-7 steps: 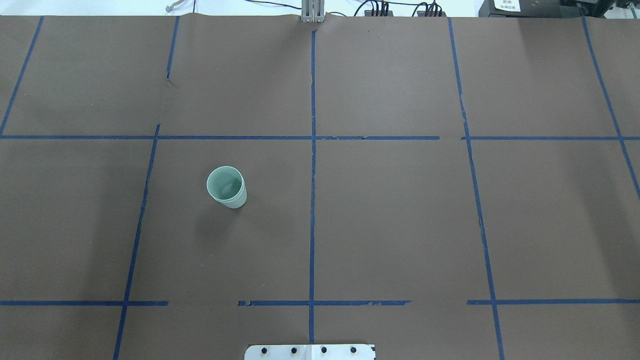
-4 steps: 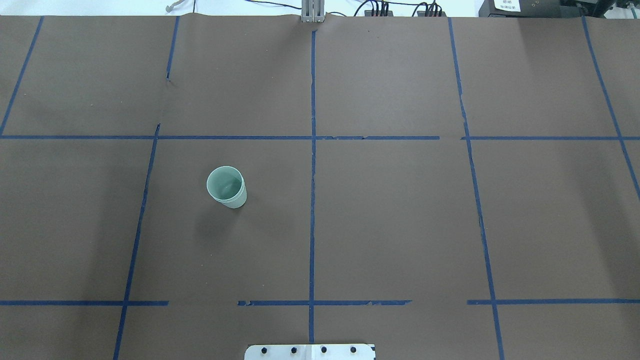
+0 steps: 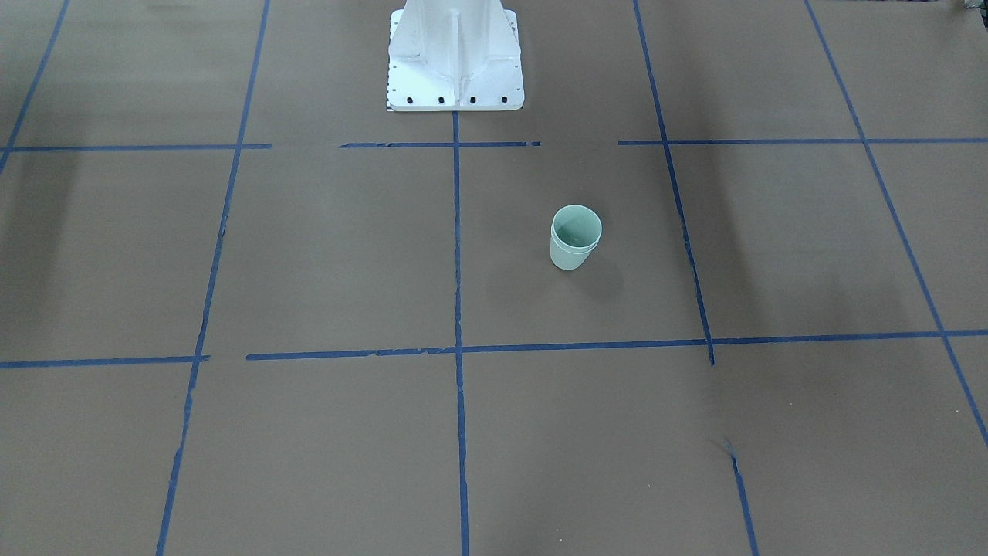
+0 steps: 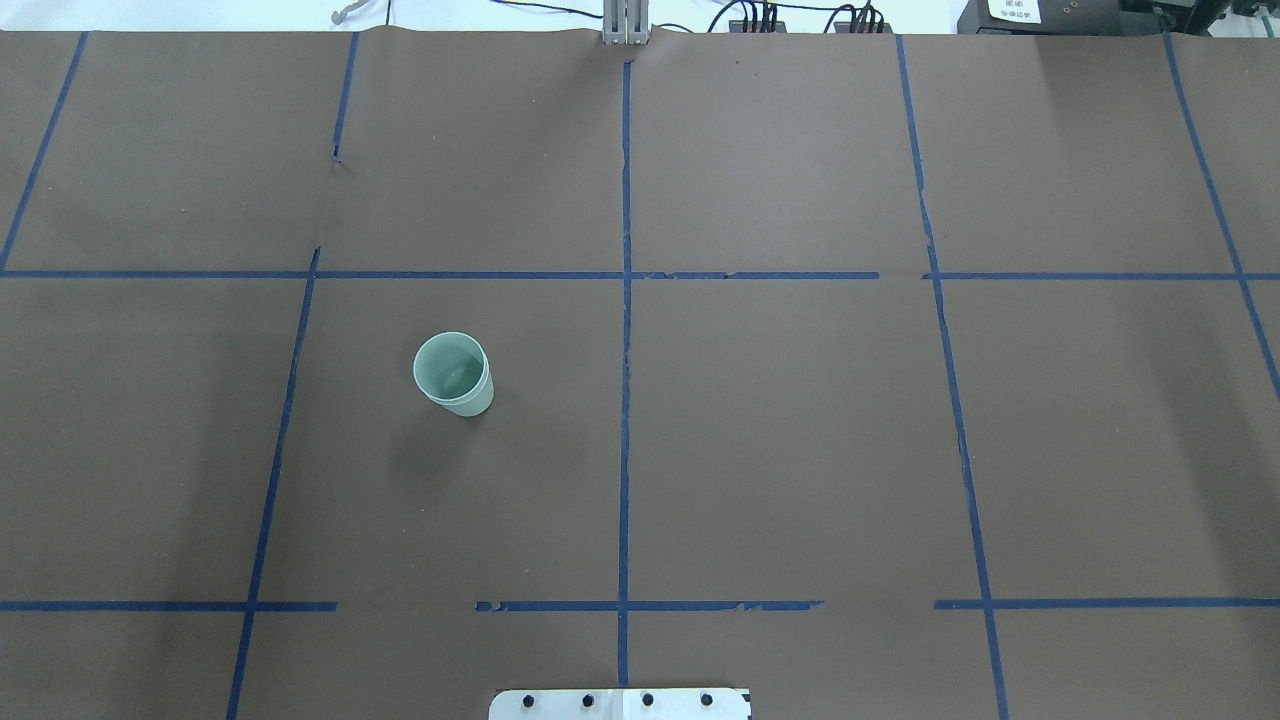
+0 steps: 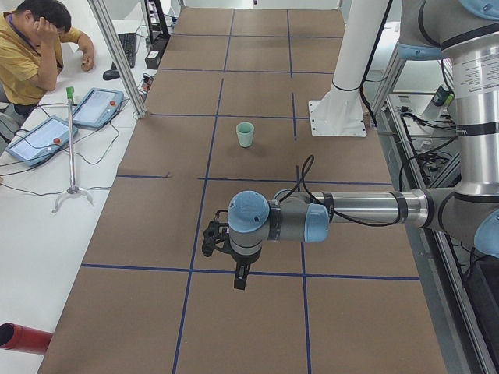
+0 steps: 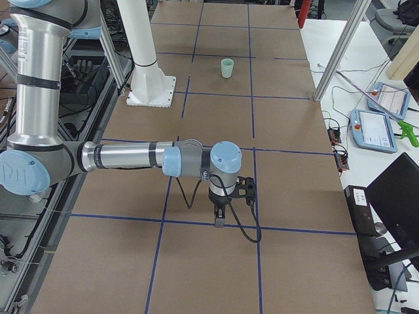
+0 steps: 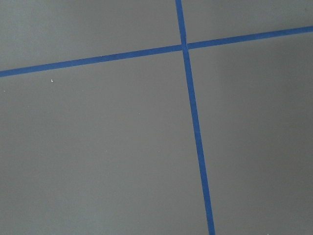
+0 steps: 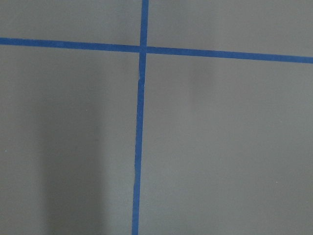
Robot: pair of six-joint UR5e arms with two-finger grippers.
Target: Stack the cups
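A pale mint-green cup (image 4: 455,375) stands upright on the brown table, left of the centre tape line. In the front-facing view (image 3: 575,247) a second rim line just below its top shows one cup nested inside the other. The pair also shows far off in the left view (image 5: 245,134) and the right view (image 6: 227,68). My left gripper (image 5: 240,279) hangs over the table's left end, far from the cups. My right gripper (image 6: 218,221) hangs over the right end. Both show only in the side views, so I cannot tell whether they are open or shut. The wrist views show only table and tape.
The robot's white base (image 3: 455,54) stands at the table's near middle edge. Blue tape lines (image 4: 625,400) grid the brown cover. An operator (image 5: 35,54) sits beside tablets (image 5: 97,105) off the far side. Pendants (image 6: 376,127) lie beyond the table in the right view.
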